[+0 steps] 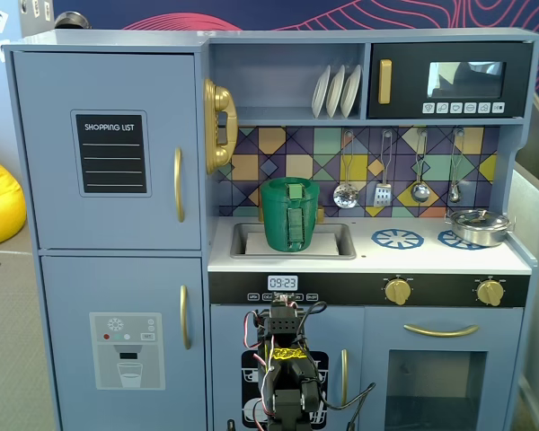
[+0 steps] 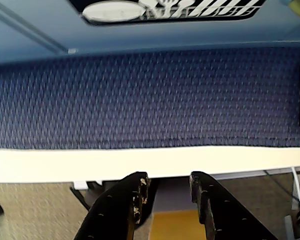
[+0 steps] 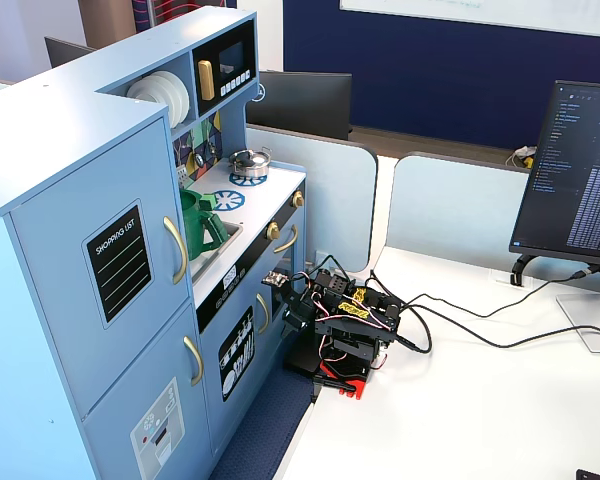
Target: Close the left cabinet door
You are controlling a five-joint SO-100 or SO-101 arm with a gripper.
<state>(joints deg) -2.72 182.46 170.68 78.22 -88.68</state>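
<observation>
**A:** Where is the left cabinet door?

**B:** The left cabinet door (image 1: 108,148) fills the upper left of a light-blue toy kitchen in a fixed view. It carries a black "SHOPPING LIST" patch (image 1: 112,153) and a curved gold handle (image 1: 178,184) along its right edge. It sits flush with the cabinet front, shut. The angled fixed view shows it (image 3: 105,265) flat against the cabinet as well.

**A:** What is below it?

**B:** A second blue door (image 1: 121,341) with an ice-dispenser picture, also shut.

**A:** And the robot?

**B:** The arm (image 3: 342,325) is folded low on a white surface (image 3: 480,400), just beside the kitchen's lower front and well apart from the upper door.

**A:** What about the claw?

**B:** In the wrist view the claw (image 2: 167,192) enters from the bottom edge. Its two black fingers (image 2: 135,192) stand slightly parted with nothing between them. Beyond lie the white surface edge, a dark blue textured mat (image 2: 150,100) and the kitchen's blue base.

**A:** Anything else?

**B:** A green pot (image 1: 289,214) stands in the sink, and a monitor (image 3: 580,175) stands on the surface.
</observation>
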